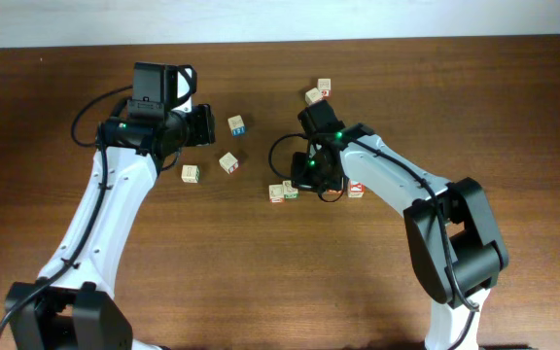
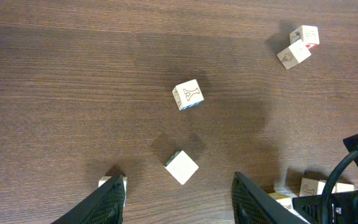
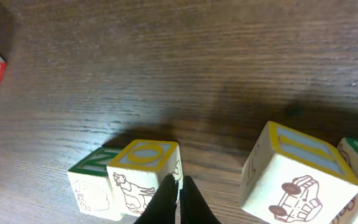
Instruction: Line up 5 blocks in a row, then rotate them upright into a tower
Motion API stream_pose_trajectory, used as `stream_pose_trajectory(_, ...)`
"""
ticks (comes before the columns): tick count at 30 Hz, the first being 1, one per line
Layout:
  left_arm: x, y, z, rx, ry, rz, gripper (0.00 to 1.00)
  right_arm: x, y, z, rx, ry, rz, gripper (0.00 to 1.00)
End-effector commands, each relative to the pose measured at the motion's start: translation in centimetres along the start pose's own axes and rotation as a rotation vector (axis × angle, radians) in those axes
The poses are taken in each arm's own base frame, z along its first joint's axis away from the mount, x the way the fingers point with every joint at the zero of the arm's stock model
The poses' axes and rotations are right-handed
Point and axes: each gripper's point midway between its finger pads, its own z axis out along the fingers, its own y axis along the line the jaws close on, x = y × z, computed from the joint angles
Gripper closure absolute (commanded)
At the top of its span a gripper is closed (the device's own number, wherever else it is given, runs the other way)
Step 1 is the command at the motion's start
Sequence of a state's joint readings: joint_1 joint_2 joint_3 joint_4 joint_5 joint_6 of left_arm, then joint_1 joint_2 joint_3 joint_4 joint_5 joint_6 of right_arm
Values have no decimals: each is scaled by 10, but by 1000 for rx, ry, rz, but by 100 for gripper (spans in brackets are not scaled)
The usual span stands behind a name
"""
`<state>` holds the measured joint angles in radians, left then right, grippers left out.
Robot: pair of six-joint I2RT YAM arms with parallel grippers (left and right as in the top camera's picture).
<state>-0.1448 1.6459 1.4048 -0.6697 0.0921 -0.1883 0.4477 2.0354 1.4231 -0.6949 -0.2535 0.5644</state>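
Across every view, a dark brown wooden table. On the left half of the overhead view, the white left arm, running up from the bottom edge. On the right half, the right arm, bent over toward the centre.

Upper left of centre, the left gripper, parted about halfway and holding nothing. In the left wrist view, its fingers at the bottom edge, wide apart, with one pale block lying ahead of the gap, clear of both.

Low in the right wrist view, the right gripper, pinched fully together with nothing between. Tips right at the near corner of a yellow-bordered block; touching or just off, impossible to tell.

Blocks scattered around the middle of the overhead view:
- Just right of the left gripper, a blue-lettered block.
- Lower and further left, a lone block.
- At top centre, a close pair of blocks.
- Under the right arm, a red-bordered block.

In the right wrist view:
- Against the left side of the yellow-bordered block, a green-bordered block.
- At lower right, apart from those two, a car-picture block.
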Motion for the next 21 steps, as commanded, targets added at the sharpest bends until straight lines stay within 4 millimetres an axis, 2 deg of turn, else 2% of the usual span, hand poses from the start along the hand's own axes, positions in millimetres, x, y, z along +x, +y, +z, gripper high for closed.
stream_pose_trajectory(1, -3, 0, 1, -9, -2, -6, 46, -19, -1, -5, -6, -33, -43, 93)
stream_pose_trajectory(7, -3, 0, 1, -9, -2, -6, 46, -34, 4, -10, -6, -86, -113, 91)
stream_pose_trajectory(12, -3, 0, 1, -8, -4, -6, 46, -40, 18, -9, -7, -144, -172, 91)
stream_pose_trajectory(17, -3, 0, 2, -8, -3, -6, 47, -29, 32, 2, -8, -131, -162, 91)
stream_pose_trajectory(21, -3, 0, 1, -9, -4, -6, 46, -25, 31, 10, -2, -113, -127, 91)
